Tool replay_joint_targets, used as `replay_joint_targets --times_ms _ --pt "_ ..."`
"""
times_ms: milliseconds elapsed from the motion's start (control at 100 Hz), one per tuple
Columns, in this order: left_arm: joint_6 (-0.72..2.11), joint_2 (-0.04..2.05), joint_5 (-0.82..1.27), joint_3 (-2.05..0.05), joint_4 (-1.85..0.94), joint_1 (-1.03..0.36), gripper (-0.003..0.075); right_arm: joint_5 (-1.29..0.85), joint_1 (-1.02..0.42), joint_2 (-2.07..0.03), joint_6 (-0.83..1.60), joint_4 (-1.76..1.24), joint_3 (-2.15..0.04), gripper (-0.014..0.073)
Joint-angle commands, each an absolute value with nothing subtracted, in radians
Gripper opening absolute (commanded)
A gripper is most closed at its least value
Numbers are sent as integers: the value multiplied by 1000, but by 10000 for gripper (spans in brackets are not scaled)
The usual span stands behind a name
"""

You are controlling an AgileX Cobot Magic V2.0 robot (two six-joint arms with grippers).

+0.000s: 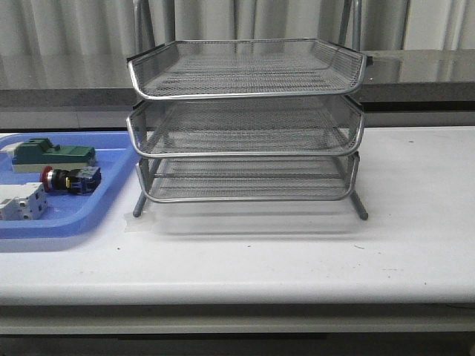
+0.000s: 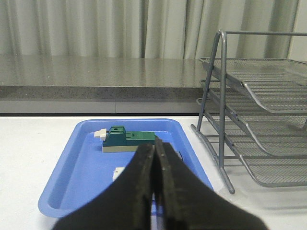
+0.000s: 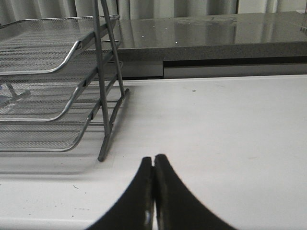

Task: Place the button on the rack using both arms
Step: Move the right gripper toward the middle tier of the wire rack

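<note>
Nothing of the task looks done yet. At the left edge of the white bench [image 1: 297, 252] lies a flat blue plastic tray [image 1: 96, 215]. It holds a green block with a cream base [image 1: 52, 154] toward its far side, a white block [image 1: 21, 202] toward its near left, and between them the small push button with its red mushroom head, silver collar and black body [image 1: 68, 179], lying on its side and untouched.

The left gripper [image 2: 154, 158] is held level in front of that tray, short of it, with its black fingers pressed together on nothing. The button is probably hidden behind them in the left wrist view, though I cannot be sure.

At the middle of the bench stands the tall three-tier silver wire-mesh rack [image 1: 245, 126], just beside the tray's right rim; all three tiers show only bare mesh.

To the right, the right gripper [image 3: 154, 167] is held level in front of the bench's near edge, short of the rack, fingers likewise closed and empty.

What remains is everything — opening up, picking the button, any handover between arms, and setting it on a tier.
</note>
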State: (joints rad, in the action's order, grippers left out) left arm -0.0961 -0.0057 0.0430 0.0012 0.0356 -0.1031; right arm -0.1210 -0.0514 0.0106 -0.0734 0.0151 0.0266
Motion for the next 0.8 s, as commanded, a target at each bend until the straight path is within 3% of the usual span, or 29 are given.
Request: replay_joint_targets --times_ms 0,790 --pt "-103 -37 -39 48 37 -112 -20 -40 -45 30 -66 11 13 -60" --pt "-103 -37 -39 48 37 -112 -20 -8 -45 30 -66 11 13 -60"
